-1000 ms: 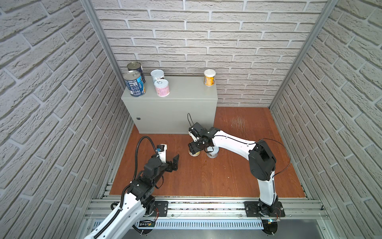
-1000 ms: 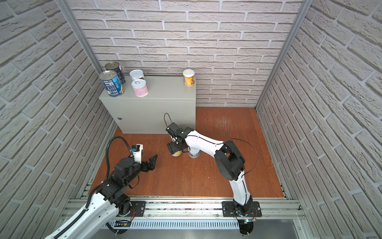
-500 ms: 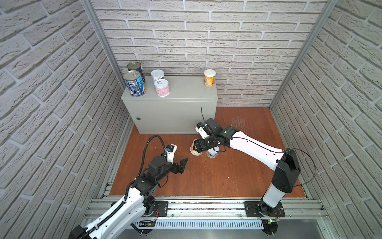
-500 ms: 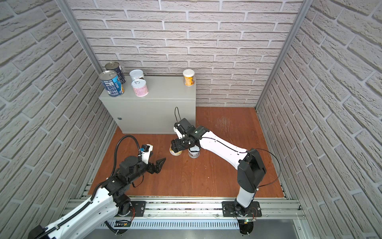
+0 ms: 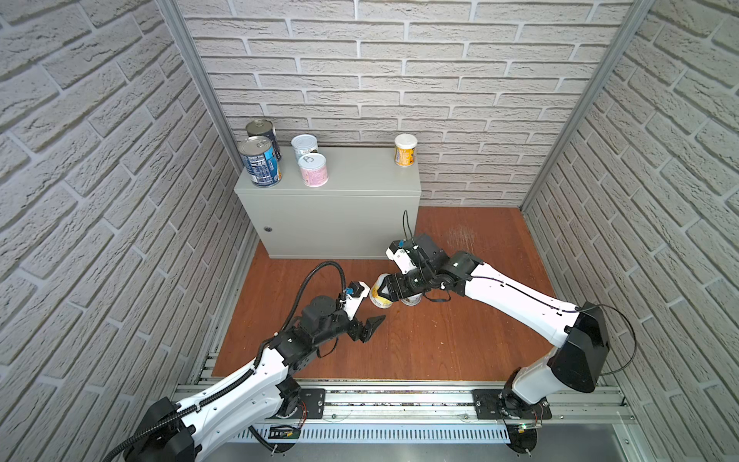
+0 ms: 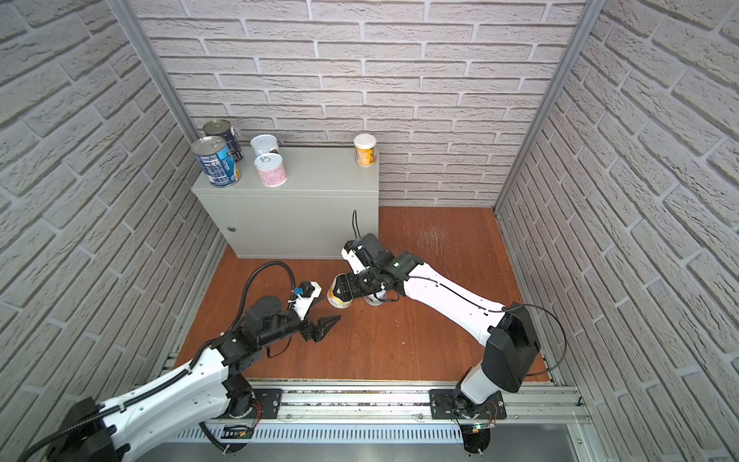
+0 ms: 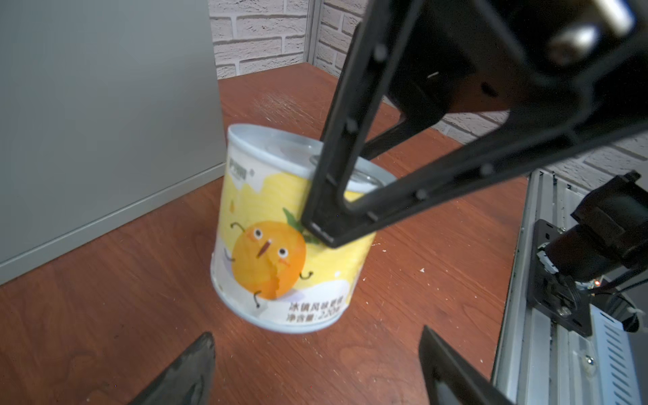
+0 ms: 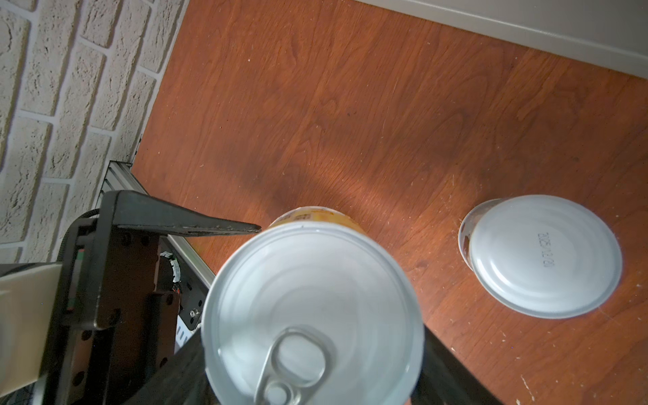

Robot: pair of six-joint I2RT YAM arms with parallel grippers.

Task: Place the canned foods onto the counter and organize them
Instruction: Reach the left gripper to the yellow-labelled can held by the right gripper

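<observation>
1. The light-grey rectangular metal table [image 5: 352, 188] stands against the back brick wall. Its top is bare between the pink-labelled short can [image 5: 313, 170] and the yellow-labelled short can [image 5: 405, 151], which sits at the rear right corner close to the edge.
2. The front dark-blue-labelled tall can [image 5: 260, 164] stands near the table's front left corner, with the rear dark-blue-labelled tall can [image 5: 262, 134] behind it. A white-labelled short can [image 5: 304, 145] stands behind the pink one.
3. The reddish-brown wooden floor [image 5: 460, 340] lies open to the right and in front of the arms.
4. The right end effector [image 5: 387, 289] is clamped on a tilted orange-cartoon yellow can [image 7: 266, 252], low before the table's front right corner. A silver-lidded short can [image 8: 543, 256] stands on the floor just beside it.
5. The left end effector [image 7: 315, 347] has its fingers apart with nothing between them. One fingertip [image 8: 245, 228] is just beside the held can's rim.
6. Compared with a second ago, the left arm has stretched toward the held can and the right arm's elbow has swung toward the right wall. The five cans on the table are unmoved.
</observation>
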